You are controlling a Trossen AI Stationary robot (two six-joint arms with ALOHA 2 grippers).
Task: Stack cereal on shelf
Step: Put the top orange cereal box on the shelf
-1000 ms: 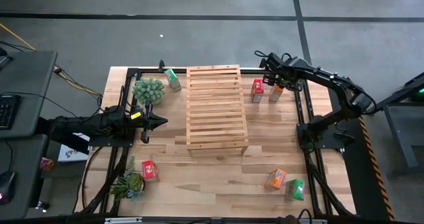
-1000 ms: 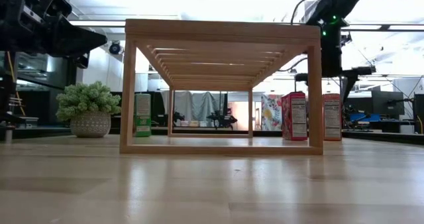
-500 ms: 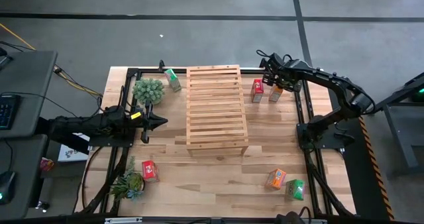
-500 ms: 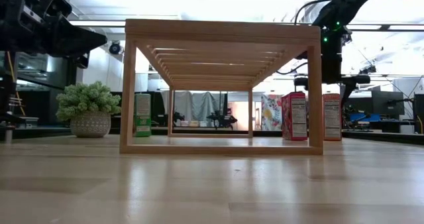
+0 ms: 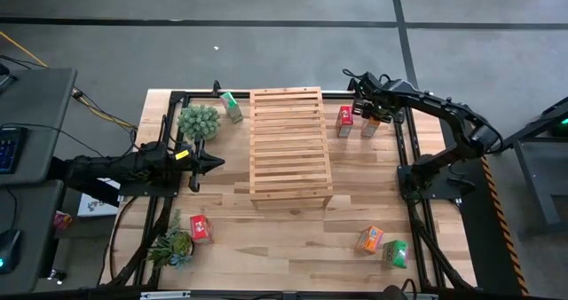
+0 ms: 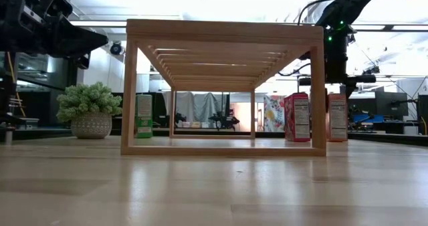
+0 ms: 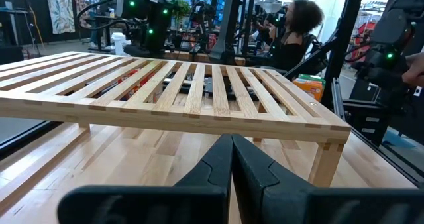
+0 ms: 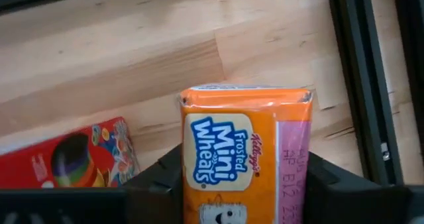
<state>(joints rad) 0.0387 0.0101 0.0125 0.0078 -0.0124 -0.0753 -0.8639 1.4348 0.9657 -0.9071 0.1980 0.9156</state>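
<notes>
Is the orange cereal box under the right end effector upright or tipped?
Upright. The orange Mini-Wheats box stands on end on the table beside the red box; the right end effector has a finger along each side.

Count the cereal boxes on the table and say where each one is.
6. Green box by the shelf's far-left corner; red box and orange box far right; second red near left; second orange and second green near right.
</notes>
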